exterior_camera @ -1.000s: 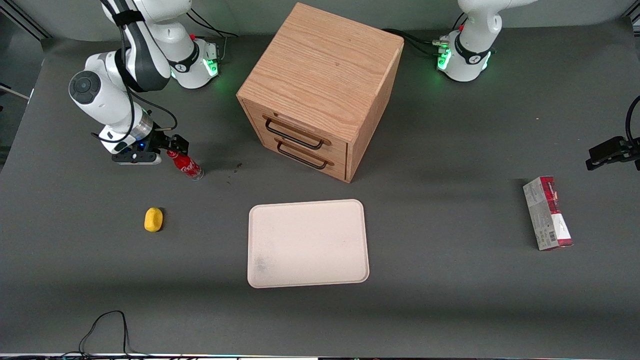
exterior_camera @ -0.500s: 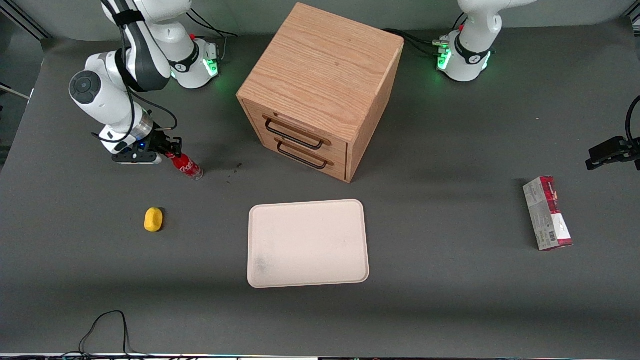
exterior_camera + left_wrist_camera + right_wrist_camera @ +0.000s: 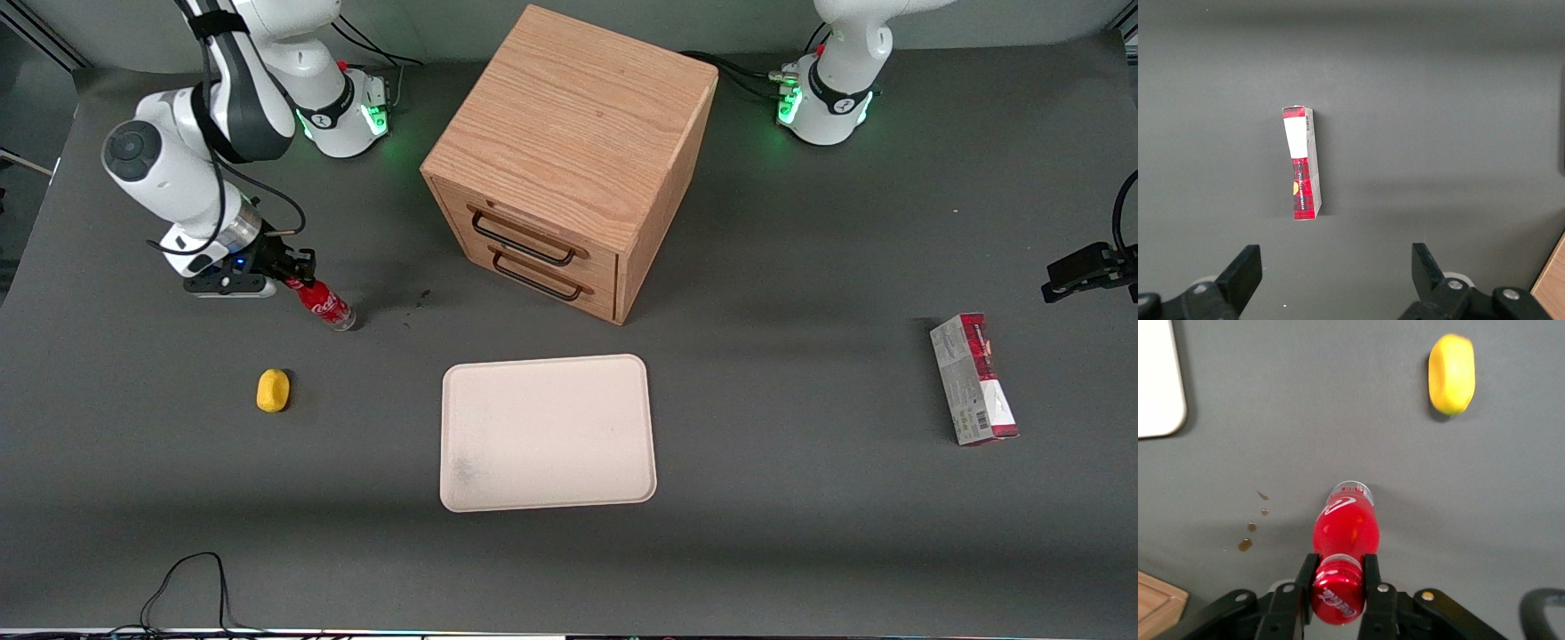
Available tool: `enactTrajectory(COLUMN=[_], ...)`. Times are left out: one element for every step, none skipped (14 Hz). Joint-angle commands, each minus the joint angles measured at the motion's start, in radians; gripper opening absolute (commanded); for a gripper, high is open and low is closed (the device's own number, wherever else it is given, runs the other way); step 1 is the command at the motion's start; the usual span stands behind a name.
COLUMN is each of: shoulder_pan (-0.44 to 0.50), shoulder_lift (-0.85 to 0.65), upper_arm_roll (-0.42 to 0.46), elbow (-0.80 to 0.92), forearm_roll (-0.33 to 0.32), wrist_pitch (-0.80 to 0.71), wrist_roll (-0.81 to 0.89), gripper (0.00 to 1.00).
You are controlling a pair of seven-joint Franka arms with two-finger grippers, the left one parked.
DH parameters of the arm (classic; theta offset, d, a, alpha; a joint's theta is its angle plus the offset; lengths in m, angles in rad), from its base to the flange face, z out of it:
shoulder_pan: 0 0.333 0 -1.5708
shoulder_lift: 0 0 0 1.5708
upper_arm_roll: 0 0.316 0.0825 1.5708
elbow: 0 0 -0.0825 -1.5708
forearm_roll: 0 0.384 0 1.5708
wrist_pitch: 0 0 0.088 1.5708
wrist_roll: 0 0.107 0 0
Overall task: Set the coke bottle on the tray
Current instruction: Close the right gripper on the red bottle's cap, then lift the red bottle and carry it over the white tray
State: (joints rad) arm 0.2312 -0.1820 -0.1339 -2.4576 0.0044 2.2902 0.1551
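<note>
In the front view the gripper (image 3: 298, 269) is pinching the cap end of the bottle (image 3: 324, 303), which hangs tilted, base toward the table, at the working arm's end and farther from the camera than the yellow lump (image 3: 273, 390). The tray (image 3: 547, 432) lies bare in front of the cabinet (image 3: 569, 160), well apart from the bottle, so I judge the grasp done and the lift just begun; the carry to the tray and the release are left. Against the earlier front frames, the arm's wrist has risen and drawn a little toward its own end of the table, and the bottle has gone with it, its base a touch nearer the camera; the tray, lump and carton (image 3: 973, 379) have not moved. In the left wrist view only the carton (image 3: 1302, 163) lies on the table, with nothing of the task in it. In the right wrist view the fingers (image 3: 1371, 577) clamp the red cap from both sides, the bottle (image 3: 1345, 527) points away from the camera toward the table, the lump (image 3: 1451, 374) lies near and a corner of the tray (image 3: 1158, 380) shows well apart.
</note>
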Motion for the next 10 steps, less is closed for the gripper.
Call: enactTrajectory(shoulder_pan=[0.010, 0.010, 0.010, 0.010, 0.010, 0.008, 0.008, 0.007, 0.007, 0.007], shoulder_lift=[0.039, 0.062, 0.088, 0.119, 0.150, 0.188, 0.228, 0.271, 0.315, 0.352], upper_arm_roll=[-0.001, -0.001, -0.001, -0.001, -0.001, -0.001, -0.001, -0.001, -0.001, -0.001], elbow=[0.200, 0.280, 0.369, 0.459, 0.553, 0.657, 0.761, 0.870, 0.969, 1.052], forearm_roll=[-0.003, 0.000, 0.000, 0.002, 0.003, 0.005, 0.005, 0.014, 0.028, 0.031], wrist_pitch=[-0.185, -0.266, -0.358, -0.435, -0.502, -0.571, -0.647, -0.731, -0.802, -0.854], wrist_roll=[0.035, 0.037, 0.050, 0.061, 0.070, 0.078, 0.080, 0.080, 0.080, 0.080], gripper=[0.00, 0.00, 0.00, 0.00, 0.00, 0.00, 0.00, 0.00, 0.00, 0.00])
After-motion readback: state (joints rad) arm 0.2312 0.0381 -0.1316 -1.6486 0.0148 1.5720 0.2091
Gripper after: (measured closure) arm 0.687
